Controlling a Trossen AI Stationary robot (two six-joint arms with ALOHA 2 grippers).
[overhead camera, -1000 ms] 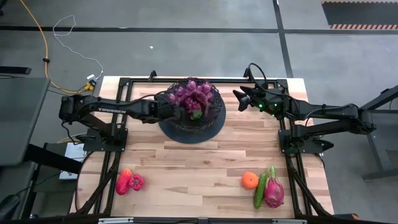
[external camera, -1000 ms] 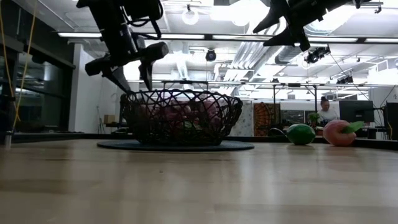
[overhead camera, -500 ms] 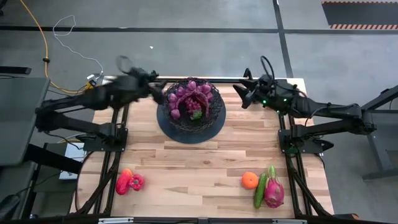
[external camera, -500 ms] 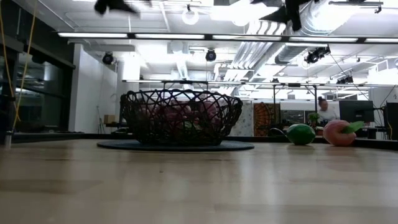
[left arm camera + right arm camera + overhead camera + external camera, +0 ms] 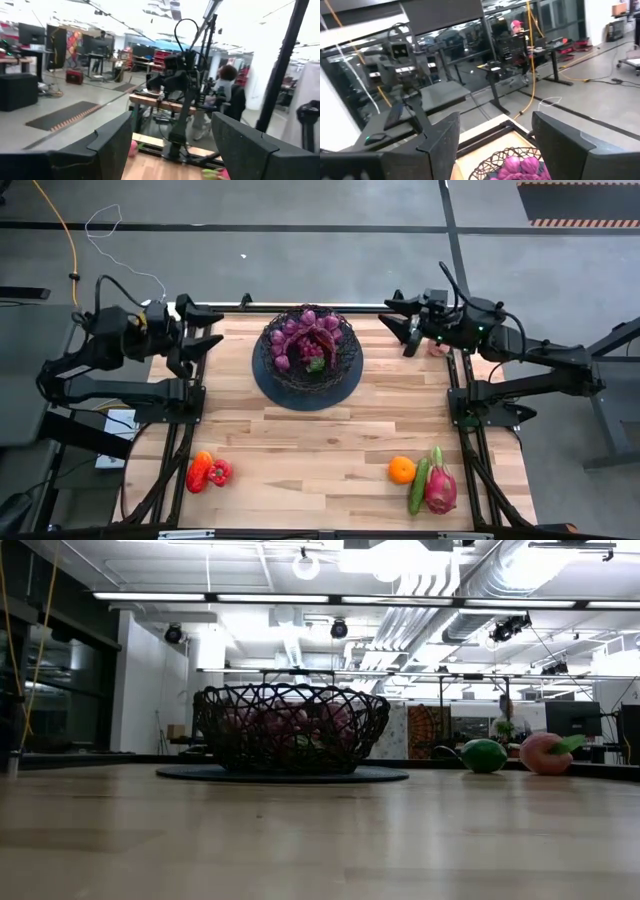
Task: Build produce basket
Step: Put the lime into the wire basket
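The black wire basket (image 5: pixel 307 352) stands on a dark round mat at the table's far middle, with purple grape bunches (image 5: pixel 300 333) and a green leaf inside; it also shows in the low view (image 5: pixel 290 728) and the right wrist view (image 5: pixel 512 162). My left gripper (image 5: pixel 205 327) is open and empty at the table's far left corner, high above it. My right gripper (image 5: pixel 400 320) is open and empty at the far right, above the table. Red peppers (image 5: pixel 207 471) lie near left. An orange (image 5: pixel 401 469), a cucumber (image 5: pixel 418 486) and a dragon fruit (image 5: pixel 440 484) lie near right.
A small pink fruit (image 5: pixel 437 348) lies under my right arm at the far right edge. A green and a pink fruit (image 5: pixel 515 754) show at the right in the low view. People stand in the room beyond the table. Bare wood lies in the table's middle.
My left gripper has risen out of the basket and swung toward the table's far left corner, staying open. My right gripper has drawn back a little toward the right edge and risen out of the low view. The basket and its grapes have stayed put.
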